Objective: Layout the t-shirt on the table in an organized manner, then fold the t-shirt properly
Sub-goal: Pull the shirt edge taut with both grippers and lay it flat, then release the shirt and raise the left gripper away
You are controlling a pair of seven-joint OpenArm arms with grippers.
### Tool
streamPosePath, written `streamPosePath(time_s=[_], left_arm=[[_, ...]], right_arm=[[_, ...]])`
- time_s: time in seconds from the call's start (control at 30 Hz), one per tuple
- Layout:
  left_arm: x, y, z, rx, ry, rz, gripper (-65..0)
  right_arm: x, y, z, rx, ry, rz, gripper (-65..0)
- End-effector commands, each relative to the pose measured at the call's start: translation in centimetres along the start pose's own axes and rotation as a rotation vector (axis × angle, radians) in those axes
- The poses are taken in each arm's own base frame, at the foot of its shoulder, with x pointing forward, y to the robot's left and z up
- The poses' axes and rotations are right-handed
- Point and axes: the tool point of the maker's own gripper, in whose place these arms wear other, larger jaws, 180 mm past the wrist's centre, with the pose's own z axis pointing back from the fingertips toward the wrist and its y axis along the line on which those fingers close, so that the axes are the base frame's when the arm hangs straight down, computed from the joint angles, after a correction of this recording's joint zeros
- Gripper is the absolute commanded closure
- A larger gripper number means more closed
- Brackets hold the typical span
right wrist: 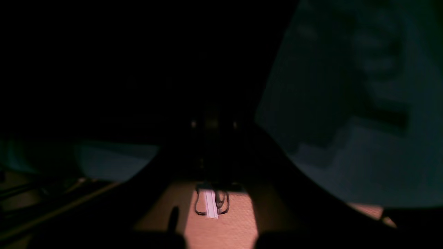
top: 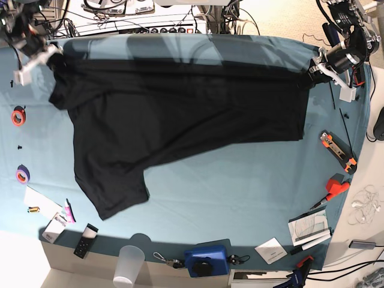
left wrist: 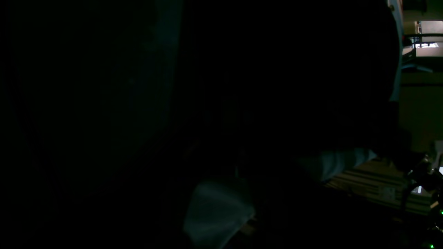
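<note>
The black t-shirt (top: 180, 114) is stretched wide across the far half of the teal table (top: 240, 186). One sleeve hangs down toward the near left. My left gripper (top: 313, 67) is at the far right, shut on the t-shirt's edge. At the far left corner my right gripper (top: 51, 60) is shut on the opposite end of the t-shirt. The cloth runs taut between them. Both wrist views are very dark: black fabric (left wrist: 277, 86) fills the left one, and fabric (right wrist: 138, 69) beside the teal table (right wrist: 363, 155) fills the right one. The fingers show as dark shapes in the right one.
An orange tape roll (top: 18, 116) and a purple tape roll (top: 23, 174) lie at the left edge. A plastic cup (top: 129, 266) and a blue device (top: 207, 261) sit at the near edge. An orange-black tool (top: 337, 150), a red tool (top: 337, 186) and papers (top: 309, 227) lie along the right.
</note>
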Motion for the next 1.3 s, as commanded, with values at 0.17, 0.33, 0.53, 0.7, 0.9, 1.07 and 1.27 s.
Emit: streamPosePath(time_s=[0.17, 0.33, 0.53, 0.7, 0.9, 1.07, 1.27], left_arm=[[-0.6, 2.1, 1.7, 0.086, 0.075, -0.009, 0.0], [-0.7, 2.4, 2.1, 0.094, 0.107, -0.04, 0.0], [-2.0, 2.9, 2.7, 0.104, 0.135, -0.044, -26.4], [-2.3, 2.4, 3.6, 0.067, 0.122, -0.029, -31.4], [0.4, 1.5, 5.4, 0.069, 0.049, -0.138, -31.4], [2.4, -0.9, 6.2, 0.053, 0.004, -0.34, -31.4], [5.9, -7.5, 6.8, -0.014, -0.146, -0.611, -31.4]], right_arm=[[1.7, -1.0, 4.0, -0.076, -0.056, 0.064, 0.0], [1.5, -0.8, 3.9, -0.075, -0.05, 0.063, 0.0], [0.9, -0.7, 3.8, -0.073, -0.032, 0.056, -6.6], [0.9, -0.5, 4.1, -0.06, -0.035, 0.056, -20.2], [3.0, 1.8, 4.4, 0.075, -0.148, 0.035, -20.2], [4.1, 3.3, 4.8, 0.159, -0.216, 0.02, -20.2], [4.2, 3.3, 4.8, 0.158, -0.216, 0.023, -20.2]])
